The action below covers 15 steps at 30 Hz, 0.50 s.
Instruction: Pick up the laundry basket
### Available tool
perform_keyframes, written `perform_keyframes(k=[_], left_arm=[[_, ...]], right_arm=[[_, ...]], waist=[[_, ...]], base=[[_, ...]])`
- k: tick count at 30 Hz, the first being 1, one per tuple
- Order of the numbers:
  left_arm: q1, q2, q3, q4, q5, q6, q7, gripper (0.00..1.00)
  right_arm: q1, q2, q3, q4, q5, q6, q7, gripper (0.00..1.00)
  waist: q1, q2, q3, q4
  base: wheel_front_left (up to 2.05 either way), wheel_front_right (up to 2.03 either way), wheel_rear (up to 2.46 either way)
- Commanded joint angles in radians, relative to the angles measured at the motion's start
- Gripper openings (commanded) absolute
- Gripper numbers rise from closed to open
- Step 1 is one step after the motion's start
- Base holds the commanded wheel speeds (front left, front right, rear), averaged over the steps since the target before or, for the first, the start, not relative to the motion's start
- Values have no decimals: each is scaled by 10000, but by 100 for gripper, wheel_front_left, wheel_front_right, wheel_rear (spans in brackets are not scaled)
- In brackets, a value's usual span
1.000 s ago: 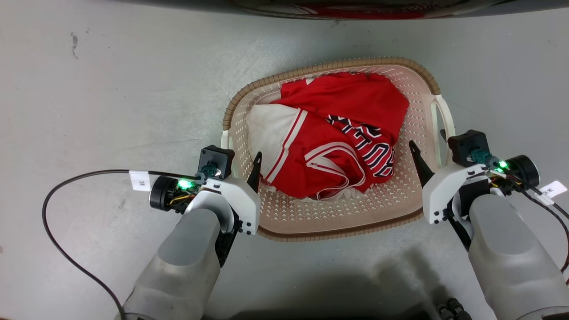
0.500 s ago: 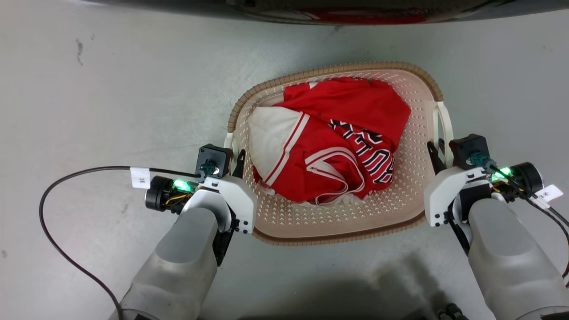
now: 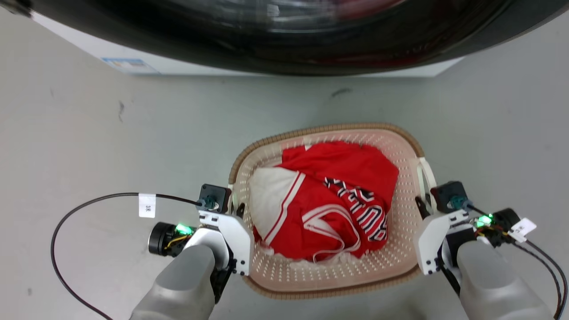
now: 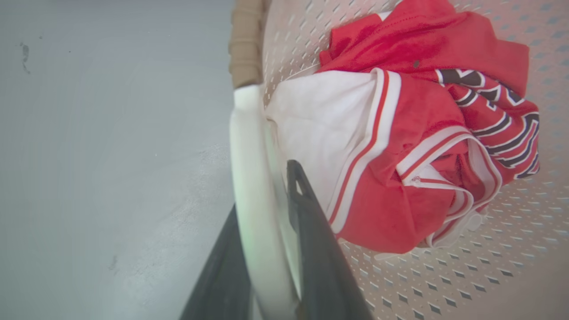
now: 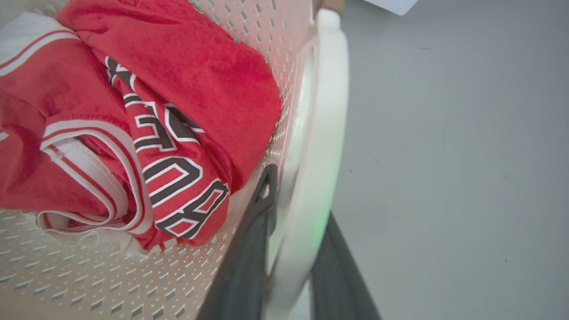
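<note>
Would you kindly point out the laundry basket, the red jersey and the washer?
laundry basket (image 3: 311, 273), head view, bare perforated bottom.
red jersey (image 3: 351, 171), head view, upper red fabric.
washer (image 3: 284, 40), head view, dark door.

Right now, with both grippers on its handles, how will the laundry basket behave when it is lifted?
The laundry basket looks like stiff moulded plastic, so it should keep its shape. Holding a red jersey, it is likely light. The left gripper and right gripper grip thin white handles, which may flex.
</note>
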Motion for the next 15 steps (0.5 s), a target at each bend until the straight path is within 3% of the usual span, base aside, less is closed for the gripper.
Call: perform_keyframes(k=[1, 15], left_arm=[[163, -208, -270, -14, -111, -303, 169, 0], [933, -204, -941, 662, -1281, -533, 1858, 0]], right_arm=[[105, 156, 178, 100, 11, 0, -49, 0], [1299, 412, 1566, 517, 1190, 3, 1205, 0]], waist=[[1, 0, -926, 113], [1, 0, -3650, 275]], base=[[0, 0, 0], [0, 0, 0]])
